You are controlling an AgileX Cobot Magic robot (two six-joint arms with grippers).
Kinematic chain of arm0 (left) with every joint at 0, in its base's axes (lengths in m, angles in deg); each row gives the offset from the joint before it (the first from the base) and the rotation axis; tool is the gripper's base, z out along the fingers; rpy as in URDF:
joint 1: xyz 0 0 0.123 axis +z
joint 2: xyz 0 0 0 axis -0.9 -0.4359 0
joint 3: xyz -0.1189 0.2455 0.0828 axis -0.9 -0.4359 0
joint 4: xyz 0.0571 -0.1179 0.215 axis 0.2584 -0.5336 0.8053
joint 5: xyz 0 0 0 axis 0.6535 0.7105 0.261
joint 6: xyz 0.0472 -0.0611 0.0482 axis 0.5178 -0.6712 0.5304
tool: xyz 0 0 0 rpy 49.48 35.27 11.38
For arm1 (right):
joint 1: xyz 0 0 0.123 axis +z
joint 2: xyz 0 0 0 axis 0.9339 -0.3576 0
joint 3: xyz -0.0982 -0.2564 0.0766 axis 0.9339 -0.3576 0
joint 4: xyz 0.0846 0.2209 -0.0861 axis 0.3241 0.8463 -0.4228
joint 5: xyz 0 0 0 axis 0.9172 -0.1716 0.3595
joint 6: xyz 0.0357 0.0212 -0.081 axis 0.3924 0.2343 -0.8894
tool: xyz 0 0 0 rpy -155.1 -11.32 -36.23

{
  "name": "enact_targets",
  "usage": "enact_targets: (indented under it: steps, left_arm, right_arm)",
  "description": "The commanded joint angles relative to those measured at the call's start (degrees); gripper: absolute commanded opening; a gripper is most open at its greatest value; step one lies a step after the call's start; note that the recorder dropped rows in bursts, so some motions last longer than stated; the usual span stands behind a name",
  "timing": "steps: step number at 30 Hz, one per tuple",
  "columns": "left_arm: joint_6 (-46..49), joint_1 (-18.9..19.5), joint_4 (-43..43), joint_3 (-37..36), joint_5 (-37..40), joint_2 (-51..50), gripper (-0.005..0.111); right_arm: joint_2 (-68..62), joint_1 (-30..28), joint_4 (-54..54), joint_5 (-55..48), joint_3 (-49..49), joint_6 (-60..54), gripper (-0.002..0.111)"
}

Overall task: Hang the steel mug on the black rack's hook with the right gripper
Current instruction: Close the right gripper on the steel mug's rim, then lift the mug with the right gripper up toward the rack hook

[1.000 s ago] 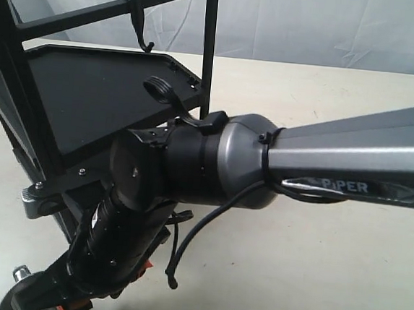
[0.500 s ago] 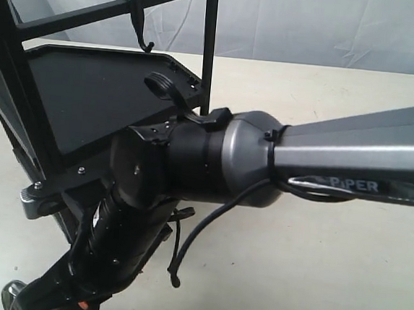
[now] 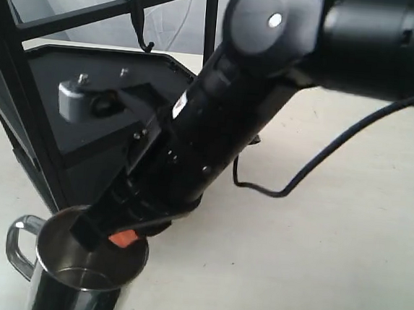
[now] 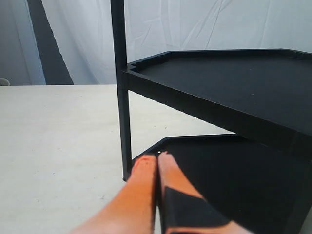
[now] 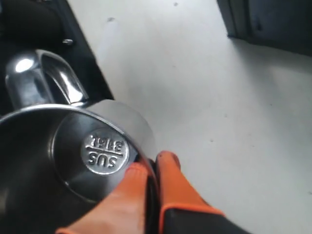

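Pinching the rim wall of the steel mug (image 3: 73,270), one pad inside & one outside, the right gripper (image 3: 116,234) is keeping its handle (image 3: 19,244) free for the hook (image 3: 141,26) on the black rack (image 3: 24,88) w/ mug low beside rack, well below hook; left gripper (image 4: 157,161) is idling pressed together.

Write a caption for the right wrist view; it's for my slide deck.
Right gripper pinches the steel mug's rim, one orange pad inside, one outside.

The steel mug (image 3: 73,274) is held up by the right gripper at the exterior view's lower left, in front of the black rack (image 3: 66,106). The hook (image 3: 138,24) hangs from the rack's top crossbar, above the shelf.
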Motion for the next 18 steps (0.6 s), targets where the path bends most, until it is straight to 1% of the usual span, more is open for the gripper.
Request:
enact_targets:
  steps: [1, 5, 8, 10, 14, 18]
  left_arm:
    - [-0.08, -0.22, -0.54, 0.02, -0.68, 0.39, 0.001]
    - [-0.08, -0.22, -0.54, 0.02, -0.68, 0.39, 0.001]
    - [-0.08, -0.22, -0.54, 0.02, -0.68, 0.39, 0.001]
    - [-0.08, -0.22, -0.54, 0.02, -0.68, 0.39, 0.001]
    - [-0.08, -0.22, -0.54, 0.02, -0.68, 0.39, 0.001]
    - [-0.08, -0.22, -0.54, 0.02, -0.68, 0.39, 0.001]
  right_arm:
    - [3.96, -7.84, 11.1, -6.01, 0.2, -10.66, -0.001]
    - [4.12, -15.55, 19.66, -11.09, 0.2, -18.57, -0.001]
    - [4.04, -20.39, 26.5, -11.59, 0.2, -23.88, -0.001]
    - [4.04, -23.46, 29.24, -11.59, 0.2, -25.92, -0.001]
    - [3.88, -28.18, 31.07, -11.59, 0.2, -26.97, -0.001]
    - [1.74, -31.57, 34.74, -11.59, 0.09, -28.54, -0.001]
